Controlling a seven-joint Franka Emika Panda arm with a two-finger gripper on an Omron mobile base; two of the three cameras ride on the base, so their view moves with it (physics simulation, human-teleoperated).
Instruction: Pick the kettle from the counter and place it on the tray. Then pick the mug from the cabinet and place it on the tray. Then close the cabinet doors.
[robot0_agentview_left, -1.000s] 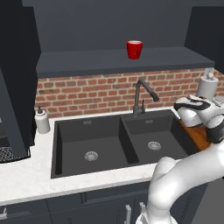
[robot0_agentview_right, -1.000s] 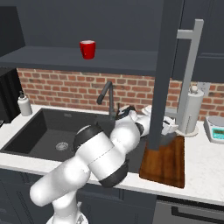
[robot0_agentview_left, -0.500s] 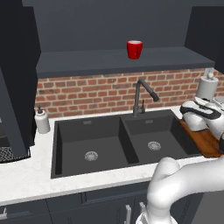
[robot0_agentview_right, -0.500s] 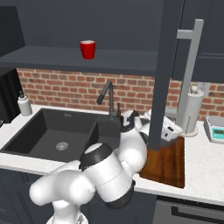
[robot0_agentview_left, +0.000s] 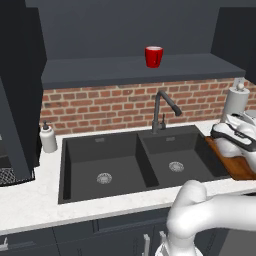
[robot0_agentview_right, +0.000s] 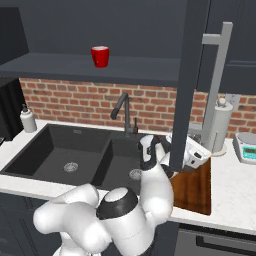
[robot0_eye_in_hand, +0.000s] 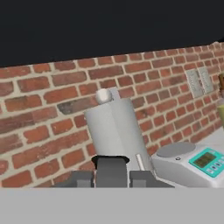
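One arm bends right, hand (robot0_agentview_left: 235, 135) above the tray (robot0_agentview_left: 240, 167).

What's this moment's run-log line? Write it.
small red mug: on dark cabinet shelf | flat brown wooden tray: right of black double sink | jaws: above tray, state unclear

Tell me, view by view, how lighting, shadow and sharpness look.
Left base view: flat even light, crisp red mug, dark cabinet interior nearly featureless. Right base view: open cabinet door blocks part of the tray. Hand view: tilted, paper-towel roll softly shaded, no blur.
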